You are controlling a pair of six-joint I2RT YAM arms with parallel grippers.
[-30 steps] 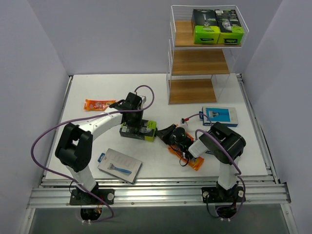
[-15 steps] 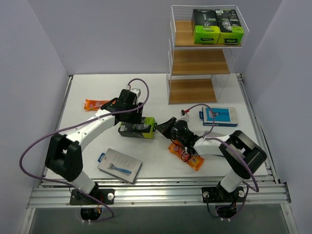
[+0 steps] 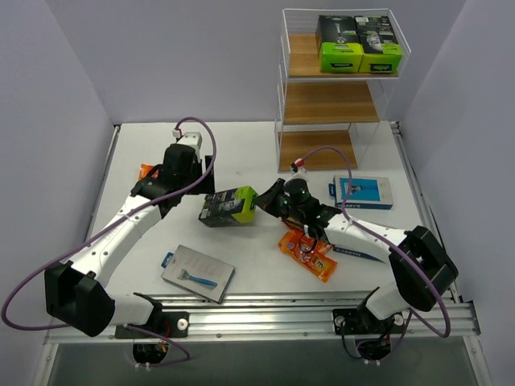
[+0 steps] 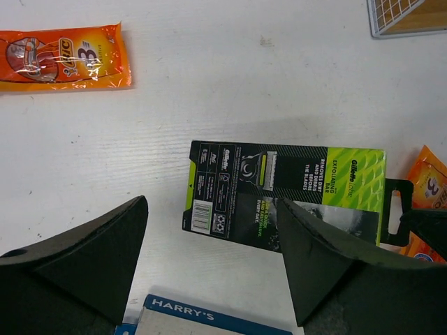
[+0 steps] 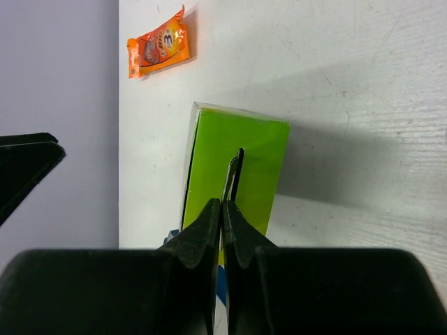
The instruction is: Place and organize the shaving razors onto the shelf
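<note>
A black-and-lime-green razor box (image 3: pixel 229 205) lies mid-table, and my right gripper (image 3: pixel 262 201) is shut on the thin black hang tab at its green end (image 5: pixel 234 171). The shadow beneath suggests that end is raised. My left gripper (image 4: pixel 213 202) is open and holds nothing, hovering above and left of the box (image 4: pixel 279 192). An orange packet (image 3: pixel 306 254) lies under the right arm. The shelf (image 3: pixel 328 100) stands at the back right with two more green boxes (image 3: pixel 358 42) on its top tier. A blue razor card (image 3: pixel 363 191) lies in front of it, a grey one (image 3: pixel 198 273) at the near left.
A second orange packet (image 4: pixel 61 56) lies at the far left, half hidden by the left arm in the top view. The shelf's middle (image 3: pixel 330 103) and bottom (image 3: pixel 318 150) boards are bare. Grey walls close in both sides.
My left gripper opened, let go of the green box and rose back a little to the left. My right gripper rose, shut on the box's hang tab.
</note>
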